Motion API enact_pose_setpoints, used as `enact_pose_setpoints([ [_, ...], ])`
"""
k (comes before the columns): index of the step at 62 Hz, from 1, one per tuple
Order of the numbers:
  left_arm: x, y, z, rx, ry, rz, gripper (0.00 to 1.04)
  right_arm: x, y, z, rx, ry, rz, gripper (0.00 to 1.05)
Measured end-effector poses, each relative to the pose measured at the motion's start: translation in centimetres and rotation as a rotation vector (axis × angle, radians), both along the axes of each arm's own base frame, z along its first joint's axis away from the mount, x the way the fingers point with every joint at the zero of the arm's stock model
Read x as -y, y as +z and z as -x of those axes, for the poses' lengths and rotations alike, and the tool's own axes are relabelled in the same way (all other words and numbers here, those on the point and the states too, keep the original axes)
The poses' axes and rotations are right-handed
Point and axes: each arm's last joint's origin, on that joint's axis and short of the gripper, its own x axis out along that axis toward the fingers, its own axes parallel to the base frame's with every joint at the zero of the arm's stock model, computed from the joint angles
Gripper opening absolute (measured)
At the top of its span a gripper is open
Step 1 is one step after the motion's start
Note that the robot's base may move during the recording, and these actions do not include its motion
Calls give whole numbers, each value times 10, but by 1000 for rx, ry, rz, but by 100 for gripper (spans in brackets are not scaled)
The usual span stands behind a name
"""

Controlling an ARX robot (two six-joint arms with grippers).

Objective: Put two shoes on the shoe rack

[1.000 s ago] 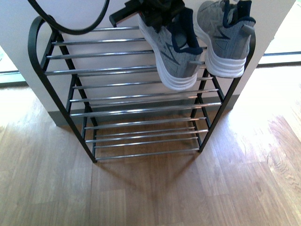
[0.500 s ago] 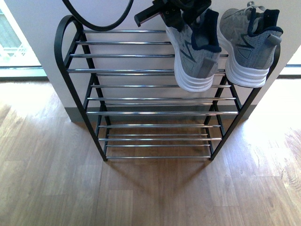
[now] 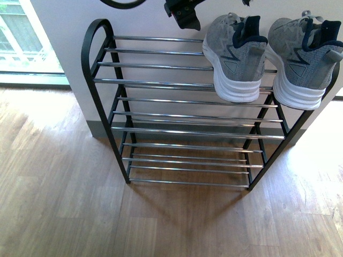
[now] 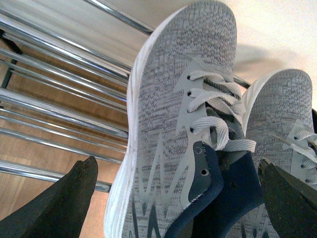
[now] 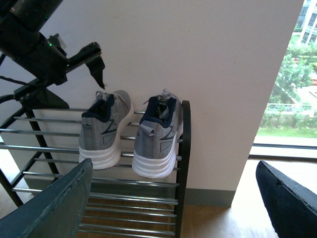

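Front view: shoe rack (image 3: 84, 56) at centre, against the wall. Left gripper (image 4: 176, 163) at 12 o'clock, above the top tier. Its jaws are spread and grip nothing, clear of the left sneaker (image 3: 234, 59). Both sneakers sit on the top tier at 1–2 o'clock, toes to the wall. Right sneaker (image 3: 303, 64) lies just beside it, at the rack's right end. Right gripper (image 5: 173, 166): jaws wide, empty, well apart from the rack.

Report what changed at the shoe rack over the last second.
The left hand let go of the left grey sneaker, which it had held tilted over the top shelf, and lifted away open. That sneaker now sits on the shoe rack beside the other sneaker, which stayed put. The front camera also shifted, so the rack shows further right.
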Motion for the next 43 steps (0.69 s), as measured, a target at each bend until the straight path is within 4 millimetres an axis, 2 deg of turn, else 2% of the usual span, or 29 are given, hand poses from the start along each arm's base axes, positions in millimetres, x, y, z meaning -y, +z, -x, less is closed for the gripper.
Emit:
enact_pose_setpoints([
  [8, -28, 17, 6, 43, 31, -52, 95, 0, 0, 0, 0, 0, 0, 96],
  [13, -56, 33, 15, 84, 38, -102, 95, 0, 0, 0, 0, 0, 0, 96],
  [16, -84, 45, 30, 113, 30, -157, 95, 0, 0, 0, 0, 0, 0, 96],
  [19, -120, 60, 52, 160, 15, -205, 95, 0, 0, 0, 0, 0, 0, 96],
  [25, -174, 78, 88, 213, 80, -280, 95, 0, 0, 0, 0, 0, 0, 96],
  [30, -204, 82, 117, 229, 168, -361, 95, 0, 0, 0, 0, 0, 0, 96],
  [34, -219, 78, 153, 247, 212, -434, 95, 0, 0, 0, 0, 1, 0, 96],
  [43, -219, 82, 215, 352, 277, -600, 95, 0, 0, 0, 0, 0, 0, 96],
])
